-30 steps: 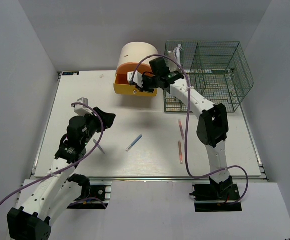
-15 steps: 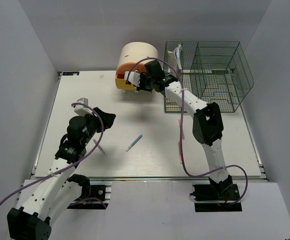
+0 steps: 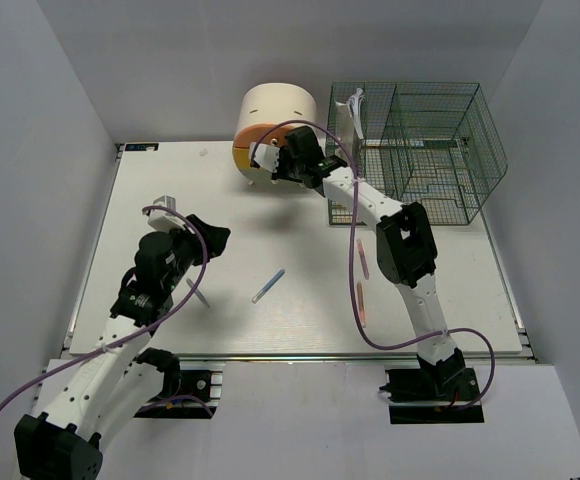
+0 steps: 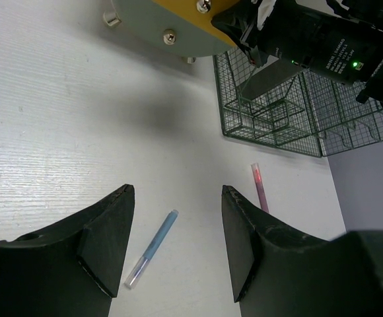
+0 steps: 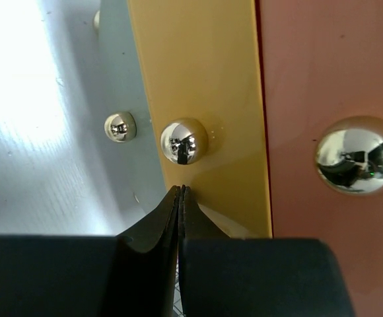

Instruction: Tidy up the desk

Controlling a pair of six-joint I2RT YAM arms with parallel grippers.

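Observation:
The white desk (image 3: 170, 180) holds a blue pen (image 3: 268, 286) near its middle, which also shows in the left wrist view (image 4: 153, 246). Two pink pens (image 3: 362, 258) lie right of it, one showing in the left wrist view (image 4: 259, 187). My left gripper (image 3: 213, 240) hangs open and empty above the desk, left of the blue pen (image 4: 177, 191). My right gripper (image 3: 265, 165) is shut and empty. Its tips (image 5: 180, 189) press against the yellow drawer front (image 5: 205, 79), just below its metal knob (image 5: 183, 140). The drawer sits flush in the drawer box (image 3: 275, 105).
A green wire mesh organizer (image 3: 420, 150) stands at the back right, next to the drawer box. Another thin pen (image 3: 198, 292) lies beside my left arm. An orange drawer front (image 5: 323, 79) with its knob (image 5: 355, 155) is next to the yellow one.
My right gripper has moved back against the yellow drawer, and the drawer has gone from pulled out to shut in the box. The left arm has not moved.

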